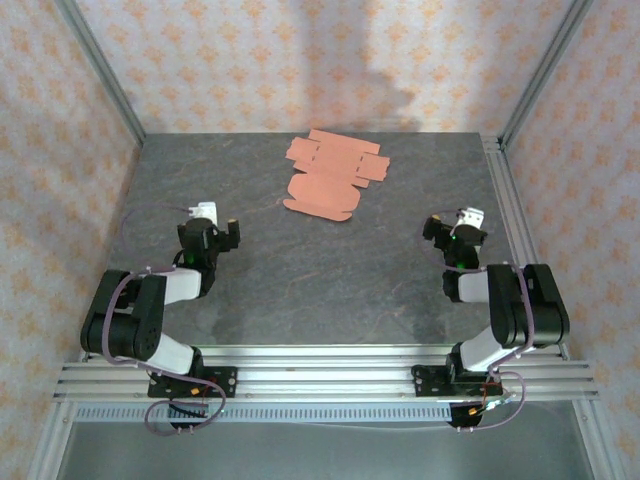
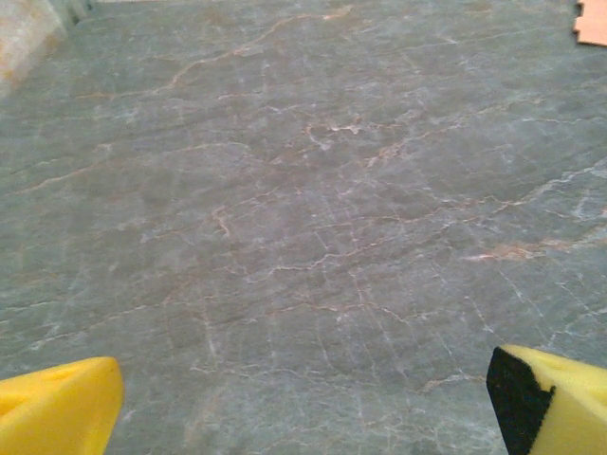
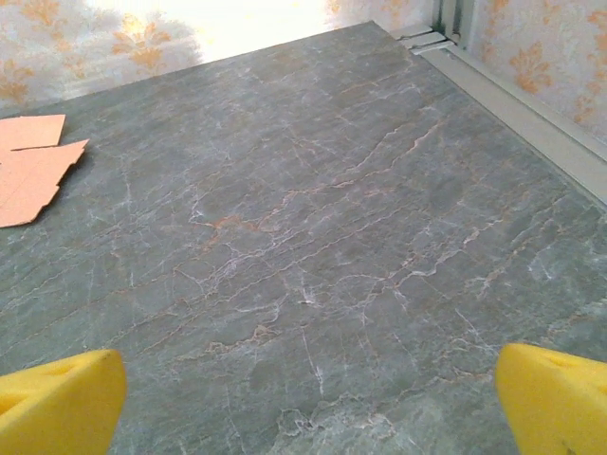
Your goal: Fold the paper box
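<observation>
The paper box (image 1: 331, 174) lies as a flat salmon-orange die-cut sheet with flaps and tabs at the far middle of the grey marbled table (image 1: 330, 270). A corner of it shows at the top right of the left wrist view (image 2: 592, 21) and its edge at the left of the right wrist view (image 3: 30, 168). My left gripper (image 1: 217, 222) is held raised at the near left, open, its yellow fingertips (image 2: 59, 406) wide apart over bare table. On the near right my right gripper (image 1: 457, 222) is also open, with nothing between its yellow fingertips (image 3: 555, 398). Both are well short of the sheet.
Patterned walls enclose the table on three sides. A metal rail (image 1: 507, 205) runs along the right edge, and it shows in the right wrist view (image 3: 517, 104) too. Slotted metal bars (image 1: 320, 375) cross the near edge, where the arm bases are bolted.
</observation>
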### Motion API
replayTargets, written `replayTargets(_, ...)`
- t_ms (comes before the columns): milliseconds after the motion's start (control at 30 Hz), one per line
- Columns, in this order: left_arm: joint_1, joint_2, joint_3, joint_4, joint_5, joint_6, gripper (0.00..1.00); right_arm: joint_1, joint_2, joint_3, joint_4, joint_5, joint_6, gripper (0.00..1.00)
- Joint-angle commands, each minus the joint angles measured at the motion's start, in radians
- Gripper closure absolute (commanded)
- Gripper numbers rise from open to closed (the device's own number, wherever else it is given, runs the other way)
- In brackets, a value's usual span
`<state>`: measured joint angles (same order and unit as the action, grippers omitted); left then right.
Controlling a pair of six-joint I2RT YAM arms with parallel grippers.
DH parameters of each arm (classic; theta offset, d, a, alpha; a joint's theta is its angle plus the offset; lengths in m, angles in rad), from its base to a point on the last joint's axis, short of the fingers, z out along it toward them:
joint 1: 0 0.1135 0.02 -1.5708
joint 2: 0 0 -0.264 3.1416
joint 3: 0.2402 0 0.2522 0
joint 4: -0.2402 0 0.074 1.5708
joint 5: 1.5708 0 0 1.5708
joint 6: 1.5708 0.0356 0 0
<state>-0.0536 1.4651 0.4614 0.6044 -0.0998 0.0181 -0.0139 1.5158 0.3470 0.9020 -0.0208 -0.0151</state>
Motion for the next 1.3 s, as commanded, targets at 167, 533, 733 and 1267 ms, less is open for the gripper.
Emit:
replayTargets(167,-0.173,-0.145,0.220,-0.409,-0.210,-0.053,0.00,0.003,-0.282,0.048,-0.312,0.027,0.058,0.01)
replayTargets(533,-0.407,0.153,0.641,-0.615,-0.139,-0.297,0.00,0.132,-0.477,0.157,-0.657,-0.146,0.079,0.01)
replayTargets(733,-0.498,0.417,0.954,-0.761,-0.086,-0.362,0.00,0.222,-0.531,0.174,-0.749,-0.165,0.061,0.01)
replayTargets(1267,-0.515,0.917,1.517,-1.246,0.146,-0.534,0.22,0.231,-0.505,0.202,-0.799,-0.207,0.069,0.01)
